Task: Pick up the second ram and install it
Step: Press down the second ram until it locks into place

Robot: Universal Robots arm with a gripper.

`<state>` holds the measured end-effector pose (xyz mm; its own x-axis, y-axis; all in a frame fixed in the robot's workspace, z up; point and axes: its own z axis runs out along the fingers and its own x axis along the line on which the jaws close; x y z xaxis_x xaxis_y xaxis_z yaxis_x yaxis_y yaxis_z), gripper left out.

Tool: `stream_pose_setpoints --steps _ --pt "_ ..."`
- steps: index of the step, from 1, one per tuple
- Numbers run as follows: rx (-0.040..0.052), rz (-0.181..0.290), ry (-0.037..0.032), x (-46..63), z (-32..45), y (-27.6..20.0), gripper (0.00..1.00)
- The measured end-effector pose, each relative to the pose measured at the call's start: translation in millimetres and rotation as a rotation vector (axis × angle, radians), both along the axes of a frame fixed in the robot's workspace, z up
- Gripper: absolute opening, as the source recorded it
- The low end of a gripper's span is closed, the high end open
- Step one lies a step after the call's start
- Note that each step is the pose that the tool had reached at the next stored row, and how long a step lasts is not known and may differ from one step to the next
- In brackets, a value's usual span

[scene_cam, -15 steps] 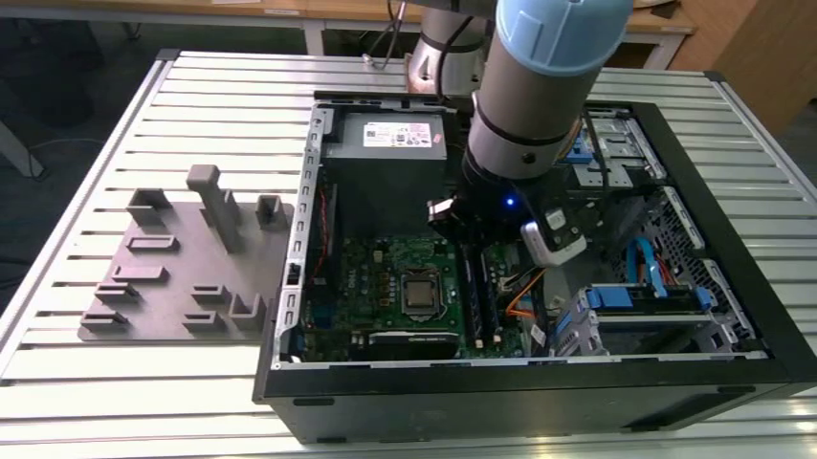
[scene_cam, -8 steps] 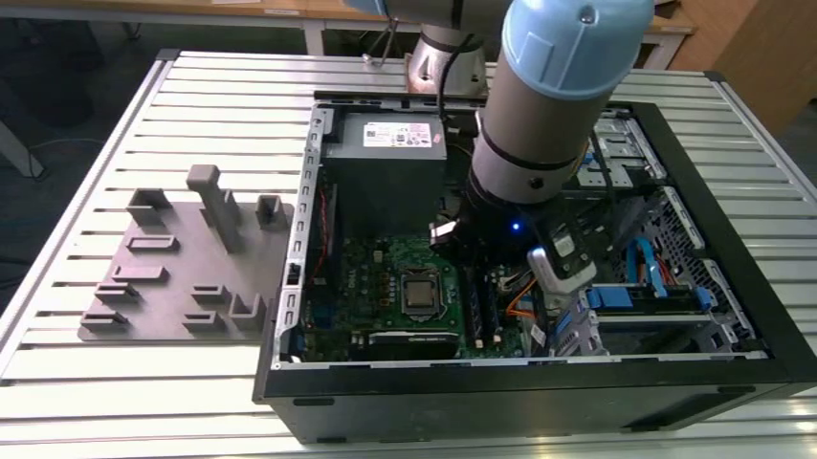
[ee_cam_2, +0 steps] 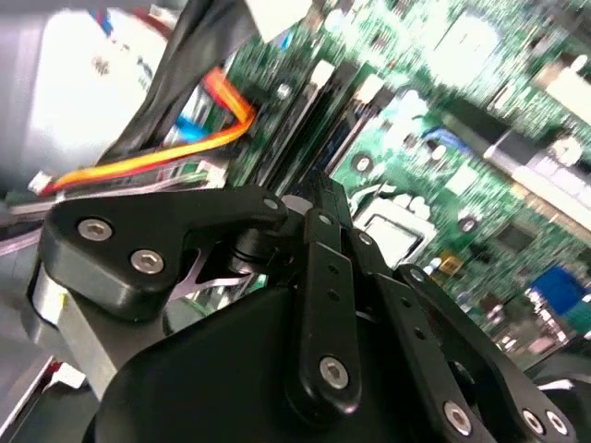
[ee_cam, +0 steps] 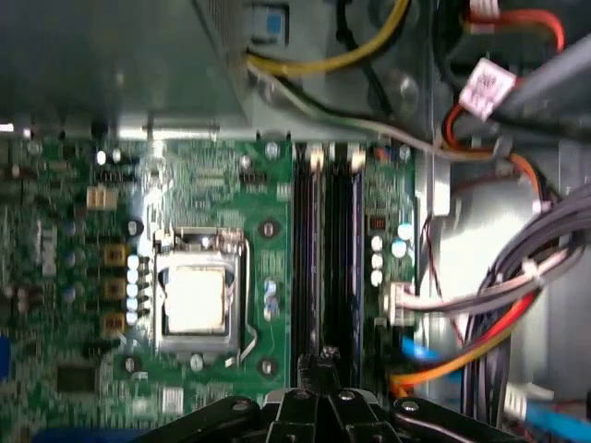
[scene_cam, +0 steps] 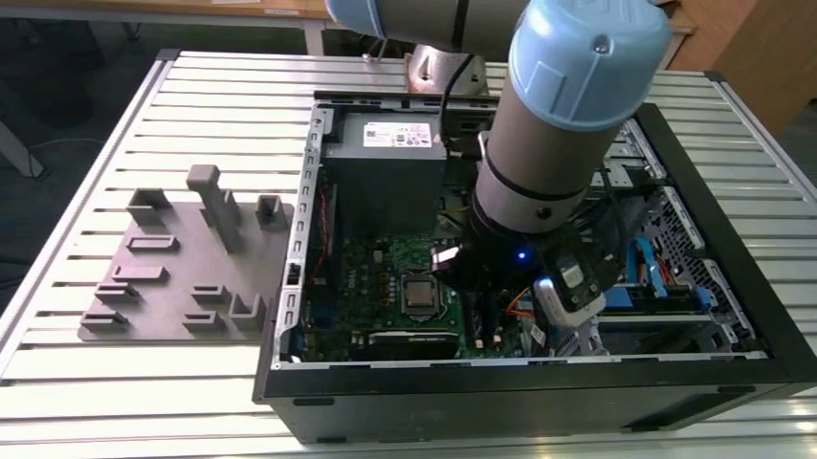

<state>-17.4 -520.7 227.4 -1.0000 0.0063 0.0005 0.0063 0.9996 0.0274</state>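
My gripper (ee_cam: 323, 362) hangs inside the open computer case (scene_cam: 715, 163), low over the green motherboard (ee_cam: 83, 212). Its black fingers (ee_cam_2: 325, 198) are drawn together with nothing visibly between them. They stand right above one end of the memory slots (ee_cam: 325, 258), beside the CPU socket (ee_cam: 199, 295). A slim bluish-dark stick, which looks like the second ram (ee_cam: 349, 249), sits lengthwise in the slots, with another dark strip (ee_cam: 307, 249) alongside. Whether the fingertips touch it I cannot tell. In the exterior view the arm (scene_cam: 562, 124) hides part of the slots.
A grey holder plate (scene_cam: 153, 277) with upright blocks lies on the slatted table at the exterior view's left. The power supply (scene_cam: 383, 158) fills the case's far left corner. Orange, red and yellow cables (ee_cam: 462, 355) run close beside the slots.
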Motion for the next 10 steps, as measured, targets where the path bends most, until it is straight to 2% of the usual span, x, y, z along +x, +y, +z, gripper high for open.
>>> stream_pose_setpoints --steps 2,10 --pt "-0.0037 0.000 0.0000 -0.1 -2.1 -2.2 0.11" --pt "-0.0118 0.000 0.0001 0.0 -7.7 -3.2 0.11"
